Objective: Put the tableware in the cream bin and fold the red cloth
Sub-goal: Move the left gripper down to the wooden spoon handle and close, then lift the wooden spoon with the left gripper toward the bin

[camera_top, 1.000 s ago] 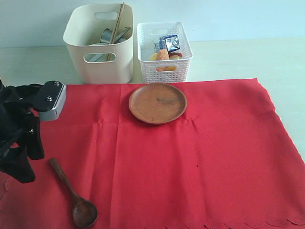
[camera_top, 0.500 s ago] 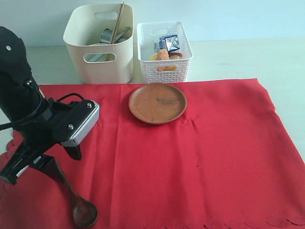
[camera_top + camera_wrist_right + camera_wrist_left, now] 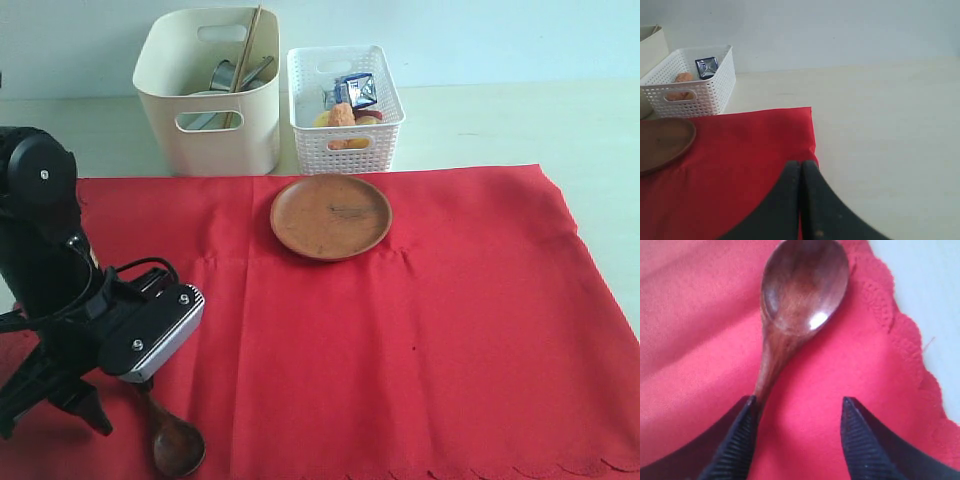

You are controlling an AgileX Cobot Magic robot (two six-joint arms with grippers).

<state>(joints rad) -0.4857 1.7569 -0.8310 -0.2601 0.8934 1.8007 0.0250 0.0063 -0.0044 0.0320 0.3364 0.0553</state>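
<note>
Hanging at the lower left of the exterior view, the left gripper [image 3: 799, 405] has its ribbed black fingers [image 3: 737, 440] spread wide and grasps nothing. The dark wooden spoon [image 3: 801, 290] lies bowl-up on the large bright red cloth [image 3: 430, 330], close to its scalloped edge, and the thin end of its handle meets the tip of one finger rather than sitting between the two. The round brown plate [image 3: 331, 216] rests on the cloth at upper centre, just in front of the white lattice basket [image 3: 345, 145]. Beside that, at upper left, the tall cream plastic bin [image 3: 215, 135] holds a steel cup [image 3: 222, 75] and wooden chopsticks [image 3: 246, 55]. The right gripper [image 3: 801, 167], fingers pressed together on nothing, hangs over a corner of the cloth.
</note>
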